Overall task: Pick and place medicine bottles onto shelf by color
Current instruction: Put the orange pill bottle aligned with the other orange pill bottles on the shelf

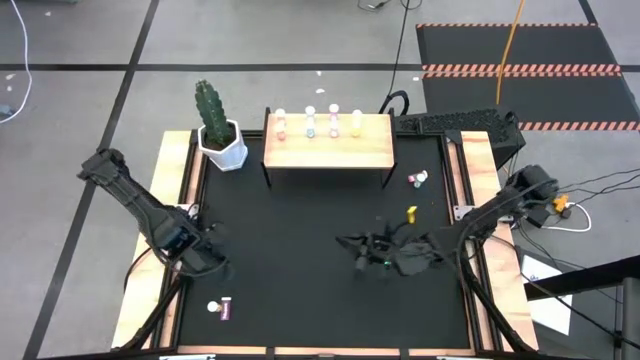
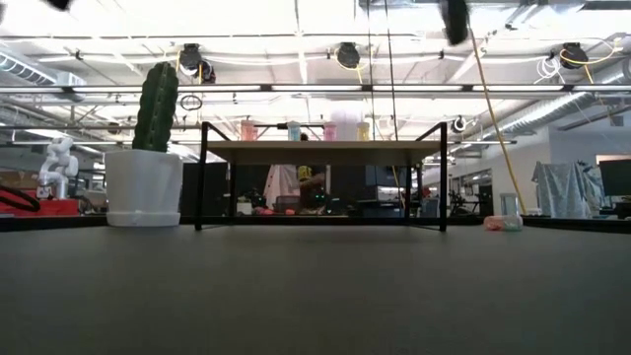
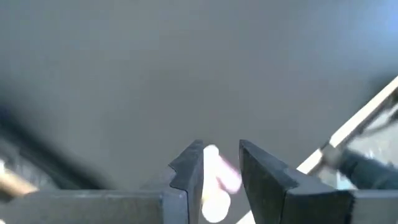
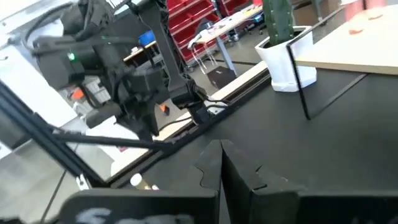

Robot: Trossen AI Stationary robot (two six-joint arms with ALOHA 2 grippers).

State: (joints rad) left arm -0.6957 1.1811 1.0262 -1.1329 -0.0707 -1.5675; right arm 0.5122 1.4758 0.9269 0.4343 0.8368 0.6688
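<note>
The wooden shelf (image 1: 328,148) stands at the table's far middle with several small white-capped bottles (image 1: 309,122) upright in a row on it. A purple bottle with a white cap (image 1: 221,308) lies on its side near the front left. My left gripper (image 1: 210,262) hangs above it, pointing steeply down. Its fingers stand slightly open, and the bottle (image 3: 217,183) shows blurred in the gap between them. My right gripper (image 4: 222,165) is shut on nothing, held level above the table's right middle (image 1: 350,245). Two more bottles, one pink (image 1: 411,213) and one pale blue (image 1: 418,179), are right of the shelf.
A white pot with a green cactus (image 1: 218,130) stands just left of the shelf. Wooden rails (image 1: 180,200) border the black table on both sides. The left arm (image 4: 124,81) shows in the right wrist view. Bare black mat (image 1: 300,260) lies between the two grippers.
</note>
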